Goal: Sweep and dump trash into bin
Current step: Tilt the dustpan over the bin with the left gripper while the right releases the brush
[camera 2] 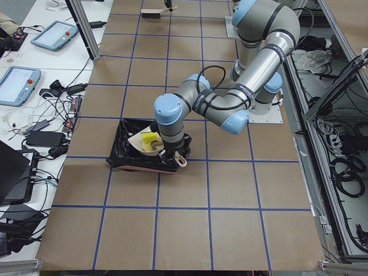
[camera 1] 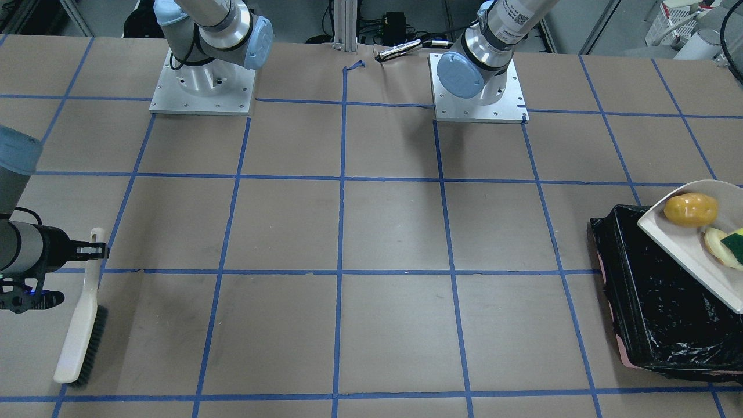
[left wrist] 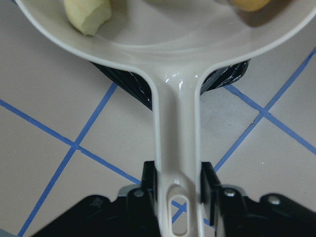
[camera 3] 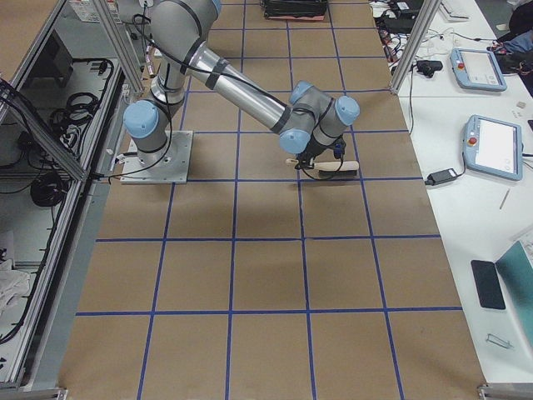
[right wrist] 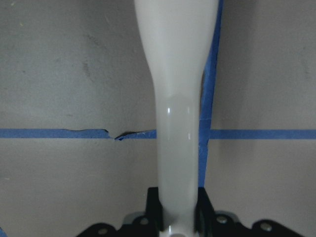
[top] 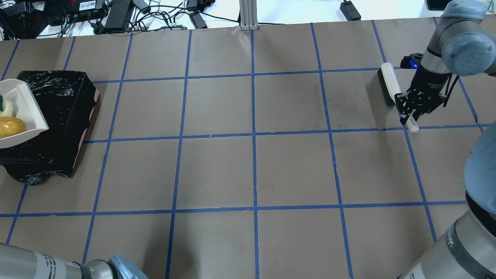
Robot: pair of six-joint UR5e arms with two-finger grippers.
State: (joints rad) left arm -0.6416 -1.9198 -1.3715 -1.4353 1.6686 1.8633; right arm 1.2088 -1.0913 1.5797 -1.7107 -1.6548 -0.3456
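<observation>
- Left tool (left wrist: 178, 185): shut tight on the handle of a beige plastic dustpan (camera 1: 685, 255), a jaw pressed to each side.
- Load: glossy brown-yellow potato-like lump (camera 1: 691, 209), small yellow sponge with a green side (camera 1: 737, 242) and pale cream curved foam scrap (camera 1: 715, 242). All three lie in the pan, none in the bin.
- Rectangular bin lined with crinkly black plastic (camera 1: 656, 302): stands at the left end of the brown paper-covered desk (camera 1: 383, 232), directly under the pan.
- Governing relation: the pan's handle-to-lip axis runs diagonally to the desk's length. The lip points toward the desk's centre and hangs over the bin's open mouth, so tipping the lip down should drop the load inside.
- Margins: the pan's far corner appears closest to a bin wall.
- Right tool (top: 412, 112): closed on the handle of a cream-backed, dark-bristled brush (top: 388, 83), far right and well apart from the bin.
</observation>
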